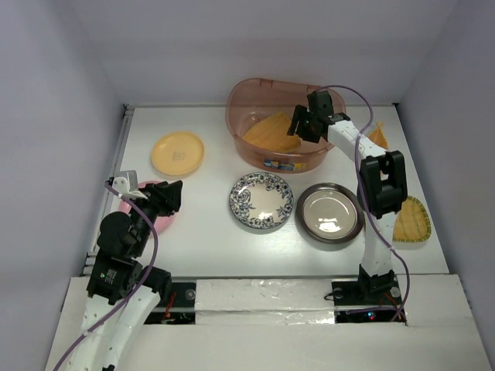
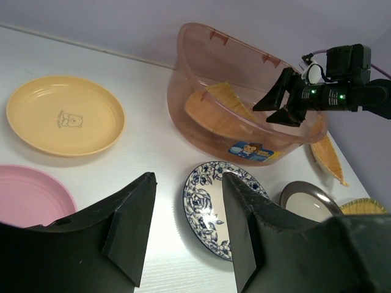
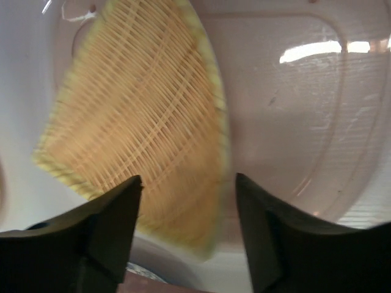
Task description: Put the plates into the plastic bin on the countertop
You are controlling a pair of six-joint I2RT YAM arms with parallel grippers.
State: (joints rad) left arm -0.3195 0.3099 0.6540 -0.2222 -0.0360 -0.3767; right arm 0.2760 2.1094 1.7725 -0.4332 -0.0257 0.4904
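Observation:
The reddish-brown plastic bin (image 1: 238, 131) stands at the back middle of the white countertop (image 1: 209, 239). A yellow-orange woven plate (image 1: 271, 131) leans inside it and also shows in the right wrist view (image 3: 134, 116). My right gripper (image 1: 298, 124) hovers over the bin, open and empty (image 3: 186, 180). My left gripper (image 1: 172, 195) is open and empty (image 2: 189, 177) above the pink plate (image 1: 162, 222). The yellow-orange round plate (image 1: 178, 153), blue-white floral plate (image 1: 261, 199) and metal plate (image 1: 329, 211) lie on the countertop.
An orange plate (image 1: 377, 137) lies behind the right arm, beside the bin. A yellow woven plate (image 1: 411, 220) lies at the right edge. Pale walls close in the countertop on the left, back and right.

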